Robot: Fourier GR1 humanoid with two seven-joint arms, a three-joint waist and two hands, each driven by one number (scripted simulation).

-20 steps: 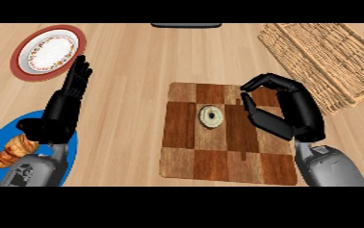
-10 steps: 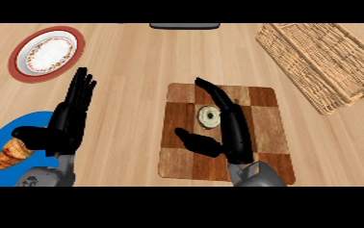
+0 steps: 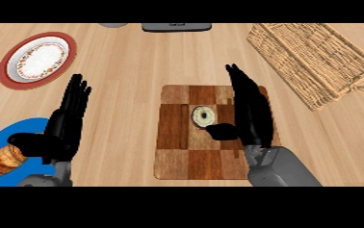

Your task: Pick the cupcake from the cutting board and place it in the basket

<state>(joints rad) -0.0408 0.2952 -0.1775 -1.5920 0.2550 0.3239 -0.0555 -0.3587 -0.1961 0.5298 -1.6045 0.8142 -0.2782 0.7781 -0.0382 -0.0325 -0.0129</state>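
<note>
The cupcake (image 3: 203, 115), seen from above as a pale round with a dark centre, sits in the middle of the checkered wooden cutting board (image 3: 181, 145). My right hand (image 3: 250, 110) lies open just to the cupcake's right, fingers straight and pointing away from me, thumb (image 3: 220, 131) reaching under the cupcake's near side. Nothing is held. The woven basket (image 3: 313, 61) lies at the far right. My left hand (image 3: 65, 122) rests open at the lower left, fingers up.
A red-rimmed plate (image 3: 39, 58) sits at the far left. A blue plate (image 3: 14, 133) with a brown pastry (image 3: 8, 157) is at the lower left edge. A dark object (image 3: 176, 27) lies at the counter's far edge.
My right hand has shifted right across the board: half a second ago it reached around the cupcake from the right, now it stands beside it with fingers straight. The left hand barely moved.
</note>
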